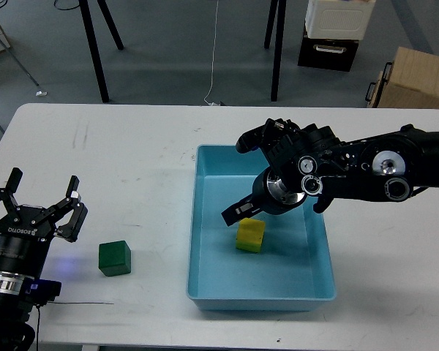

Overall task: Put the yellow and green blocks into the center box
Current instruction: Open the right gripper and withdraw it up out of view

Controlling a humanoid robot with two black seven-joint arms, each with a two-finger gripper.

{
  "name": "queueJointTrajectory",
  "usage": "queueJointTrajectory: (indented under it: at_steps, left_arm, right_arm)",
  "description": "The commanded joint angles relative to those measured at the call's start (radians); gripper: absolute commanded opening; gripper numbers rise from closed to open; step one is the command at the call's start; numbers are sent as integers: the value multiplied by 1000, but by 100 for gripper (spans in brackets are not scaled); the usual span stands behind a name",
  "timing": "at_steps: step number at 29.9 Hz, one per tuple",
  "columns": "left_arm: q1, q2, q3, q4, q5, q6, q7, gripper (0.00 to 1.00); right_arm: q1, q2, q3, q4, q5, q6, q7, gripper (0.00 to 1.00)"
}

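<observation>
The yellow block (250, 235), a matte cube, is sitting inside the smooth light-blue tray (205, 241), with the right hand (241, 210) hovering at its 12 o'clock, finger state indiscernible. The green block (115, 258) is resting on the white counter (132, 161) at the tray's 9 o'clock, with the left hand (42, 197) standing spread wide beside it.

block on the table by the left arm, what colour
Dark green, plain; head view shows it best.

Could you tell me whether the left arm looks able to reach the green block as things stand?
Probably yes: the left gripper is open, and the green block sits close beside it on bare table.
</observation>
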Motion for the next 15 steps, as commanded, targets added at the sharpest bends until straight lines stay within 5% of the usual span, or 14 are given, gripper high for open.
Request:
queueJointTrajectory:
  at_steps: [1,15]
  left_arm:
    - [-10,3,1,0,1,0,3,100]
    - [-87,6,78,2,28,0,0,100]
  right_arm:
    - [51,-14,20,-81,83,0,0,98]
    - [18,-443,478,-246,483,0,13,98]
